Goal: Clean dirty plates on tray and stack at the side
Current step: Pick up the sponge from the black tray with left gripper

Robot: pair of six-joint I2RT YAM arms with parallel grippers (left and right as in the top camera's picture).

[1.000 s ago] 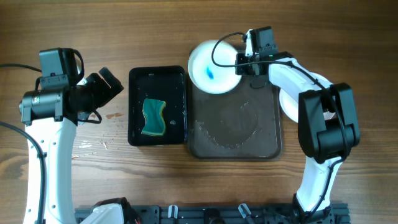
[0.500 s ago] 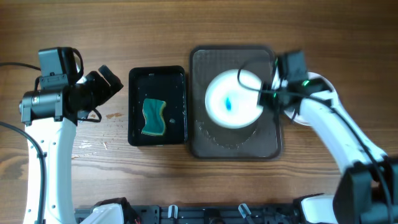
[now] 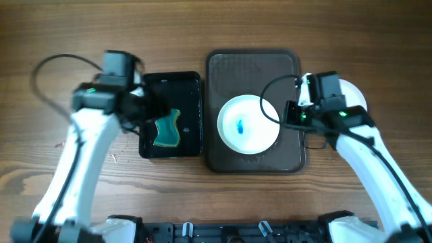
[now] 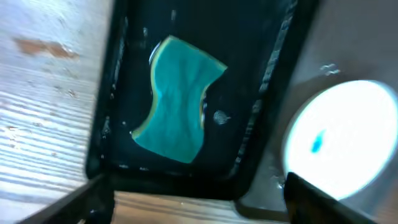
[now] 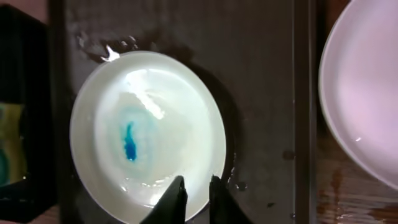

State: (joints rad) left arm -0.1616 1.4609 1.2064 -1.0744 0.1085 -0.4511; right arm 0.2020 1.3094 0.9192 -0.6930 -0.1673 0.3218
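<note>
Clearly the right jaws are raised clear of the smeared plate [image 3: 247, 125] lying on the tray [image 3: 253, 67]. The left jaws, blurred, gape over the sponge [image 3: 167, 127]. A second plate [image 3: 356, 93] sits half hidden beside the tray.

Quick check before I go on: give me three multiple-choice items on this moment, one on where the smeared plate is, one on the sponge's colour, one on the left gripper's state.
1. Where does the smeared plate lie?
A. flat on the brown tray
B. hanging half off its rim
C. lifted high above it

2. What colour is the sponge?
A. red
B. teal-green
C. white

3. How is the left gripper?
A. shut on the sponge
B. shut on the smeared plate
C. open, holding nothing

Answers:
1 A: in the overhead view the plate sits wholly inside the tray's rim.
2 B: the left wrist view shows a teal-green face with a yellowish edge.
3 C: its fingers stand wide apart over the black tray, with nothing gripped between them.
</note>
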